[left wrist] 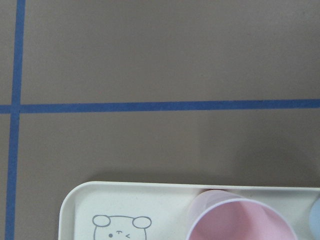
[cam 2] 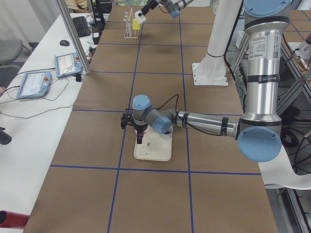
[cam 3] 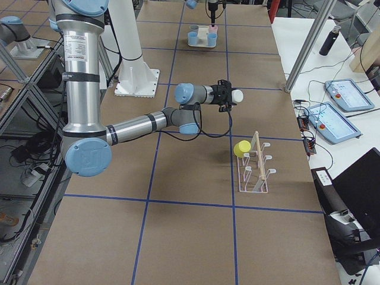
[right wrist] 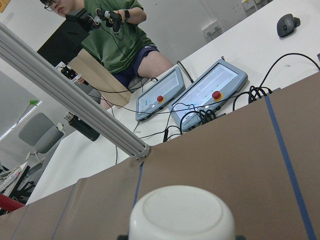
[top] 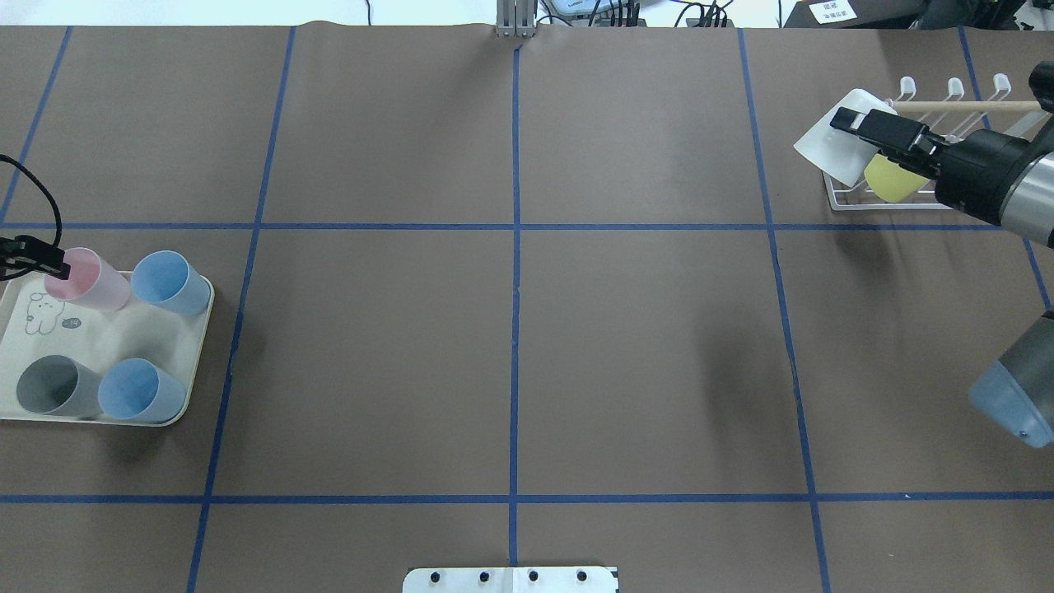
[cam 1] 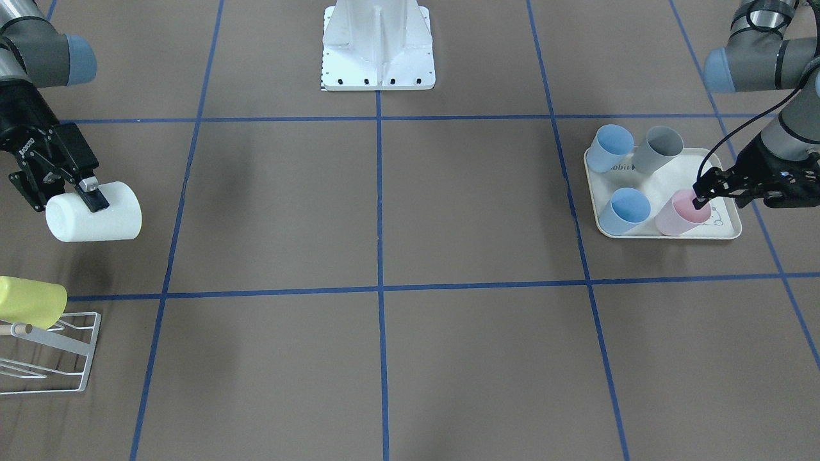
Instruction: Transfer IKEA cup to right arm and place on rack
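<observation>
We find the right end effector (cam 1: 83,198) clamped on the white IKEA cup (cam 1: 96,223), which it holds on its side above the tabletop (cam 1: 288,211). The wire rack (cam 1: 70,358), bearing a yellow cup (cam 1: 29,301), stands near, ahead of and below it. The left end effector (cam 1: 699,197) sits at the rim of the pink cup (cam 1: 676,221) on the tray (cam 1: 666,179). It is almost fully open.
</observation>
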You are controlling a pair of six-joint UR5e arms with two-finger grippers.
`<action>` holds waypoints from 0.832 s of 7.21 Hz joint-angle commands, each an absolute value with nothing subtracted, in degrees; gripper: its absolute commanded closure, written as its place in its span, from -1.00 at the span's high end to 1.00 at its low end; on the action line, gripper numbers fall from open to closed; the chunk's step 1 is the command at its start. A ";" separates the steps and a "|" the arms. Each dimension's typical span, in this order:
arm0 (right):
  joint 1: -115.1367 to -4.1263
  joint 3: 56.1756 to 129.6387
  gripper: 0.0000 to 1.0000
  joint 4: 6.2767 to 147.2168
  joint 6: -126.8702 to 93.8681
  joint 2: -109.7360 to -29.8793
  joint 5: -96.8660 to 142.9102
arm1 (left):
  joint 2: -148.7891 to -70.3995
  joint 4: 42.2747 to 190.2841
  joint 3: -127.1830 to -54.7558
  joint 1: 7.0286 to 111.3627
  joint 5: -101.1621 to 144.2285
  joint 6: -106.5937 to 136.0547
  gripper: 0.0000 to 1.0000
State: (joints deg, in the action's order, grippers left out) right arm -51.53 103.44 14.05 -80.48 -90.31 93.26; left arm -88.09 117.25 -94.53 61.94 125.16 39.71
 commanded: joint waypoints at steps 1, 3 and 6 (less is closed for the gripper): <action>-52.64 103.36 -0.90 14.24 -79.37 -91.31 93.25 | -89.38 117.25 -92.55 61.44 126.21 40.34 -0.07; -55.36 103.18 -0.90 14.50 -74.38 -93.51 93.43 | -89.56 117.33 -92.64 61.35 129.79 40.43 -1.00; -61.41 97.14 -0.90 15.38 -62.89 -93.69 92.81 | -91.49 117.16 -93.08 61.43 132.19 40.52 -1.00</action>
